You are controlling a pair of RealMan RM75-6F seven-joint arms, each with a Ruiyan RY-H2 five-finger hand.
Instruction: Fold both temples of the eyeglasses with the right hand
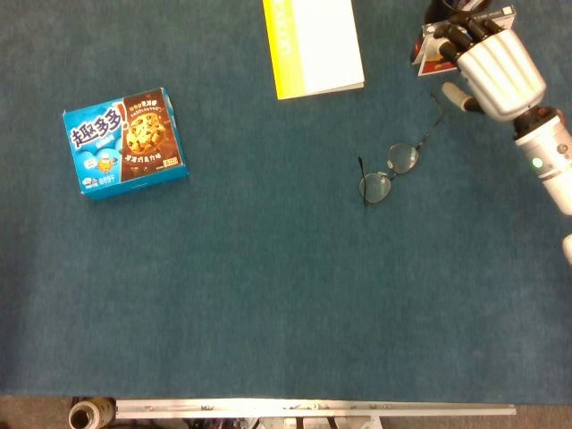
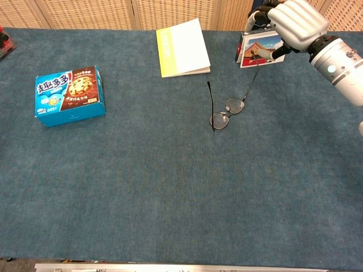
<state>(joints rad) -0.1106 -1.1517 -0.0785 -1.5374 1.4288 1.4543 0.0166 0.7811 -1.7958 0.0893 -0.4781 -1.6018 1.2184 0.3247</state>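
Table: we see one, covered in blue-green carpet-like cloth, filling nearly all of both views.
Right arm: we count one, entering from the right edge, white and grey, with a small green light on the wrist.
Booklet: one, white with a yellow spine strip, lying flat at the far edge of the table, well left of the hand.
Snack box: one, blue with a cookie picture, lying flat on the left side, well apart from everything else.
Right hand: one in view, at the far right, raised over the far corner. We see its fingers curled in over the card box and the thumb sticking out toward the glasses. It holds nothing that we can see; from the chest view we cannot tell whether the fingers touch the card box.
Card box: one, small, with a red building pictured on it, partly hidden under the hand.
Glasses: one pair, thin dark wire frame, lying on the table right of centre. Both temples are unfolded. One temple runs up toward the hand, its tip ending just below the thumb and near the card box; the other points toward the far edge too. The two lenses lie nearer to us and left of the hand, apart from it.
Left hand: we find it in neither view.
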